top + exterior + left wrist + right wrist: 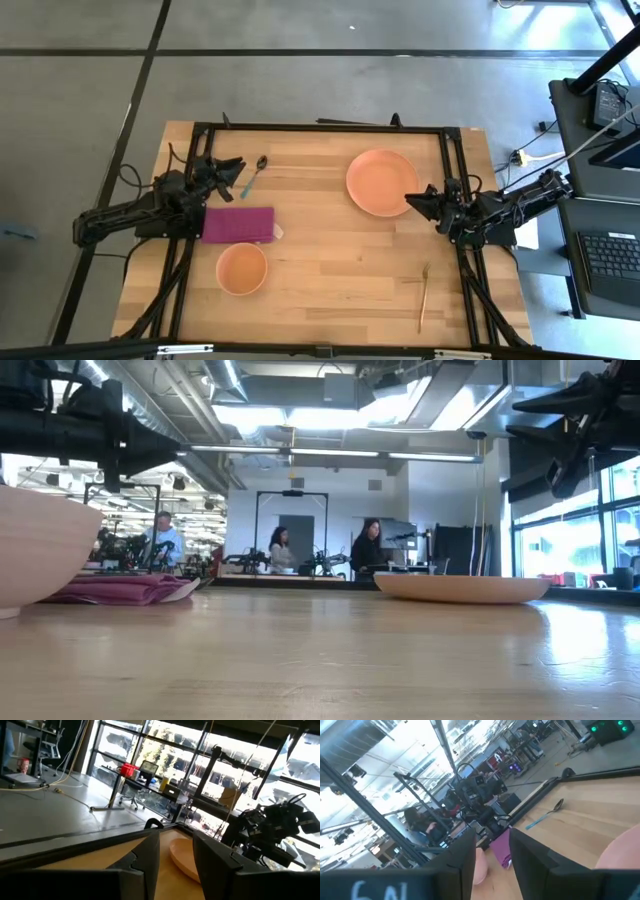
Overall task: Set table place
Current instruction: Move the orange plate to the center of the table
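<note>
The salmon-orange plate (381,182) lies flat at the table's far right. The matching bowl (241,268) stands near the left front, and the magenta folded napkin (238,225) lies just beyond it. The blue-handled spoon (253,176) lies at the far left and the gold fork (424,296) at the right front. My left gripper (233,169) hovers open and empty above the table, just left of the spoon. My right gripper (413,200) hovers open and empty at the plate's right rim. The plate (182,857) also shows in the left wrist view.
The light wood table (340,250) has a black metal frame (320,128) along its edges. Bare wood lies between the bowl and the fork. In the low view the bowl (30,550), napkin (120,590) and plate (460,588) rest on the top. People stand in the room behind.
</note>
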### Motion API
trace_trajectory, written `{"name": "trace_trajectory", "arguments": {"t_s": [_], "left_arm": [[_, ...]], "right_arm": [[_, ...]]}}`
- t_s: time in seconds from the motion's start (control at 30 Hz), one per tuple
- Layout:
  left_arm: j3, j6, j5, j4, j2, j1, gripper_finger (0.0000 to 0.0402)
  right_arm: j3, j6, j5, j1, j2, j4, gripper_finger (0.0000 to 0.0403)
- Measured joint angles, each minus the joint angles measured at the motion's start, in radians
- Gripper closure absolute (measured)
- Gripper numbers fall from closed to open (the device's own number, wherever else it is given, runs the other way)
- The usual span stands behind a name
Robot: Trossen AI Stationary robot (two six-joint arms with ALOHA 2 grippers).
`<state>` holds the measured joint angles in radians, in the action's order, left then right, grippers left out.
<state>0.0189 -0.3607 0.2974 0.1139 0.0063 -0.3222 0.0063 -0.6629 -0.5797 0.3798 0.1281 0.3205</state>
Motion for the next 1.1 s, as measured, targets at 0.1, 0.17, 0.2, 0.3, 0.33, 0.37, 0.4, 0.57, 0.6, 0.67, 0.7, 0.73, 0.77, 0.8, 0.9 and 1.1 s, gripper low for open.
{"name": "trace_trajectory", "arguments": {"t_s": [0.1,0.17,0.2,0.3,0.33,0.37,0.4,0.57,0.6,0.67,0.7,0.73,0.77,0.8,0.9,1.1], "left_arm": [[0.000,-0.004,0.000,-0.001,0.000,0.000,0.0292],[0.000,-0.011,0.000,-0.008,0.001,0.000,0.0292],[0.000,-0.010,0.001,-0.019,0.001,0.000,0.0292],[0.000,0.045,0.000,-0.043,0.002,0.000,0.0292],[0.000,0.062,0.000,-0.052,0.002,0.000,0.0292],[0.000,0.079,0.000,-0.063,0.003,0.000,0.0292],[0.000,0.095,0.000,-0.068,0.006,0.000,0.0292],[0.051,0.193,0.027,-0.181,0.007,0.000,0.0292],[0.065,0.208,0.057,-0.207,0.006,0.000,0.0292],[0.095,0.233,0.110,-0.272,0.007,0.000,0.0292],[0.112,0.253,0.137,-0.298,0.007,0.000,0.0292],[0.129,0.274,0.165,-0.318,0.007,0.000,0.0292],[0.147,0.295,0.188,-0.339,0.007,0.000,0.0292],[0.166,0.312,0.213,-0.369,0.007,0.000,0.0292],[0.201,0.292,0.262,-0.396,0.006,0.000,0.0292],[0.211,0.313,0.265,-0.413,0.006,0.000,0.0292]], "right_arm": [[0.000,-0.025,-0.003,0.000,0.032,0.000,0.0283],[0.000,-0.035,-0.003,0.000,0.064,0.000,0.0283],[0.000,-0.035,-0.004,0.000,0.082,-0.001,0.0283],[0.000,-0.014,-0.004,0.000,0.129,-0.001,0.0283],[0.000,-0.004,-0.004,0.000,0.139,0.000,0.0283],[0.000,0.009,-0.002,0.000,0.147,0.003,0.0283],[0.000,0.012,0.003,0.000,0.151,0.006,0.0283],[0.000,-0.028,0.004,0.000,0.156,0.011,0.0283],[0.000,-0.040,0.004,0.000,0.156,0.023,0.0283],[0.000,-0.036,0.002,0.000,0.156,0.059,0.0283],[0.000,-0.019,-0.012,0.000,0.156,0.087,0.0283],[0.000,-0.003,-0.031,-0.002,0.156,0.109,0.0283],[0.000,0.013,-0.040,-0.003,0.155,0.125,0.0283],[0.000,0.018,-0.042,-0.004,0.156,0.133,0.0283],[0.000,0.020,-0.041,-0.004,0.156,0.133,0.0283],[0.000,0.065,-0.112,-0.004,0.164,0.108,0.0283]]}}
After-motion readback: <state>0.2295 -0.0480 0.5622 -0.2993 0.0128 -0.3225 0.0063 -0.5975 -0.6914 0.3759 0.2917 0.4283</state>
